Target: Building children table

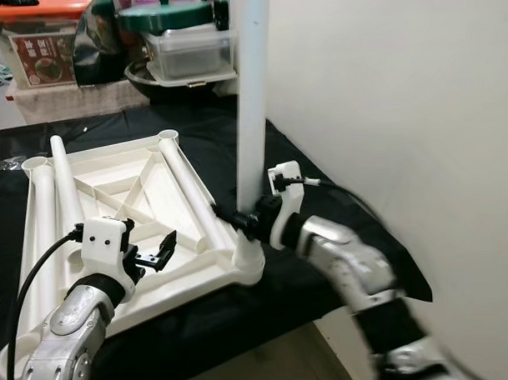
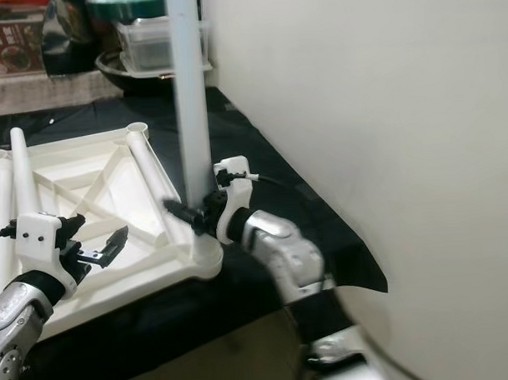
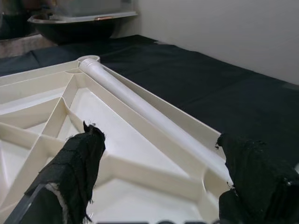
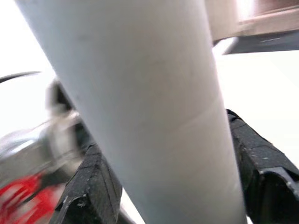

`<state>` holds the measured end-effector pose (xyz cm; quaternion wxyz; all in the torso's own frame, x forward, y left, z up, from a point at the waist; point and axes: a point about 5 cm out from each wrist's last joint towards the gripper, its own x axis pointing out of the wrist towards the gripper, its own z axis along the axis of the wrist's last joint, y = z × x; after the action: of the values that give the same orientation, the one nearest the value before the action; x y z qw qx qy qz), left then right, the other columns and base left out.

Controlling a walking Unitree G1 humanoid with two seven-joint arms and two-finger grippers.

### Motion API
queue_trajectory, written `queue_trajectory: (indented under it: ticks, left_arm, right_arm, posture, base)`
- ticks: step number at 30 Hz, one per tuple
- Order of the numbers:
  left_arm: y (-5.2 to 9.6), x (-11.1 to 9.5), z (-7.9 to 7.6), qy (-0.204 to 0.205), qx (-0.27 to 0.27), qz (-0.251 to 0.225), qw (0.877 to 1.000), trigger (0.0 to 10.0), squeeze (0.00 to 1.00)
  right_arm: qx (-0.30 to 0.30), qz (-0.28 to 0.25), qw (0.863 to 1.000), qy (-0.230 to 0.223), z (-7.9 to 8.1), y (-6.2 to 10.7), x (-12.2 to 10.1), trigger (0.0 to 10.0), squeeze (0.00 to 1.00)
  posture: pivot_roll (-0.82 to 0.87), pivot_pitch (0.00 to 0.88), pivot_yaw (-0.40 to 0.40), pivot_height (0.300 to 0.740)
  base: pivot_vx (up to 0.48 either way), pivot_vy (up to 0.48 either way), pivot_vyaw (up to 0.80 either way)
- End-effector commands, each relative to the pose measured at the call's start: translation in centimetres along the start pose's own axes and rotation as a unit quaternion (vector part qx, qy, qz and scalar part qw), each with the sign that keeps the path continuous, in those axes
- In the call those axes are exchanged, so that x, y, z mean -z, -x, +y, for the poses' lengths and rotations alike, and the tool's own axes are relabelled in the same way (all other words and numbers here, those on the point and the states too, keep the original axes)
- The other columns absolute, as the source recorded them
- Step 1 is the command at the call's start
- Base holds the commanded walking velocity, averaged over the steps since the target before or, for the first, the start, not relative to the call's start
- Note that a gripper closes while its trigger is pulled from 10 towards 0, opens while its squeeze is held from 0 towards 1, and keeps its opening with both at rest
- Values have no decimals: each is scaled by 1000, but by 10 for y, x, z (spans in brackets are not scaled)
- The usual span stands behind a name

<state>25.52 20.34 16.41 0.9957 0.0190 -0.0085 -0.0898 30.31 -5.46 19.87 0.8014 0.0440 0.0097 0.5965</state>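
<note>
Gripping the upright white leg (image 1: pixel 252 98) low down, your right gripper (image 1: pixel 238 220) has its fingers closed around the tube so it stands in the near corner socket of the upturned tabletop (image 1: pixel 112 195) on the black cloth (image 1: pixel 321 196). Your left gripper (image 1: pixel 152 256) hovers empty over the ribs with fingers apart, probably ready to steady the frame. Another leg (image 1: pixel 191 192) lies across it.
</note>
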Motion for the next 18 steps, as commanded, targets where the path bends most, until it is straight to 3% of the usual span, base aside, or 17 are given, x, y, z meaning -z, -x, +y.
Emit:
queue_trajectory:
  ticks: [1, 2, 3, 5, 7, 8, 9, 10, 11, 12, 13, 15, 16, 17, 18]
  left_arm:
    - [-1, 4, -2, 4, 2, 5, 1000, 10000, 0]
    - [-1, 4, -2, 4, 2, 5, 1000, 10000, 0]
    - [-2, 4, -3, 5, 2, 5, 1000, 10000, 0]
    - [-1, 4, -3, 6, 4, 5, 1000, 10000, 0]
    - [-1, 4, -3, 6, 4, 5, 1000, 10000, 0]
    - [-1, 4, -3, 6, 4, 5, 1000, 10000, 0]
    - [-2, 3, -3, 6, 4, 5, 1000, 10000, 0]
    - [-2, 3, -3, 6, 4, 5, 1000, 10000, 0]
    - [-2, 3, -3, 6, 4, 5, 1000, 10000, 0]
    - [-2, 3, -3, 6, 4, 5, 1000, 10000, 0]
    - [-3, 4, -3, 7, 5, 5, 1000, 10000, 0]
    - [-3, 4, -3, 7, 5, 5, 1000, 10000, 0]
    - [-2, 4, -5, 8, 7, 5, 1000, 10000, 0]
    - [-1, 4, -7, 10, 9, 6, 1000, 10000, 0]
    - [0, 6, -7, 9, 10, 8, 1000, 10000, 0]
  right_arm:
    - [-67, 13, 998, 8, 13, -4, 7, 9490, 0]
    - [-67, 13, 998, 8, 13, -4, 7, 9490, 0]
    - [-63, 23, 998, 12, 11, -4, 11, 0, 0]
    - [74, 66, 995, 12, -13, -12, 26, 0, 0]
    - [74, 66, 995, 12, -13, -12, 26, 0, 0]
    - [180, 84, 980, 2, -31, -12, 33, 0, 0]
    - [288, 92, 953, -12, -48, -8, 38, 0, 0]
    - [288, 92, 953, -12, -48, -8, 38, 0, 0]
    - [430, 97, 897, -36, -68, 10, 43, 0, 0]
    - [430, 97, 897, -36, -68, 10, 43, 0, 0]
    - [541, 98, 834, -53, -78, 32, 48, 0, 0]
    - [541, 98, 834, -53, -78, 32, 48, 0, 0]
    - [592, 92, 798, -63, -77, 46, 51, 0, 0]
    - [593, 86, 797, -77, -70, 49, 52, 0, 0]
    - [562, 70, 820, -82, -62, 41, 49, 10000, 0]
  posture:
    - [49, 0, -64, 740]
    - [49, 0, -64, 740]
    - [45, 0, -64, 740]
    - [38, 0, -59, 740]
    - [38, 0, -59, 740]
    - [36, 0, -57, 740]
    - [33, 0, -57, 740]
    - [33, 0, -57, 740]
    - [26, 0, -55, 740]
    - [26, 0, -55, 740]
    - [24, 0, -53, 740]
    - [24, 0, -53, 740]
    - [26, 0, -51, 740]
    - [26, 0, -51, 740]
    - [28, 0, -49, 740]
  base:
    - [0, 0, 0]
    - [0, 0, 0]
    - [0, 0, 0]
    - [0, 0, 0]
    - [0, 0, 0]
    - [0, 0, 0]
    - [0, 0, 0]
    - [0, 0, 0]
    - [0, 0, 0]
    - [0, 0, 0]
    - [0, 0, 0]
    - [0, 0, 0]
    - [0, 0, 0]
    - [0, 0, 0]
    - [0, 0, 0]
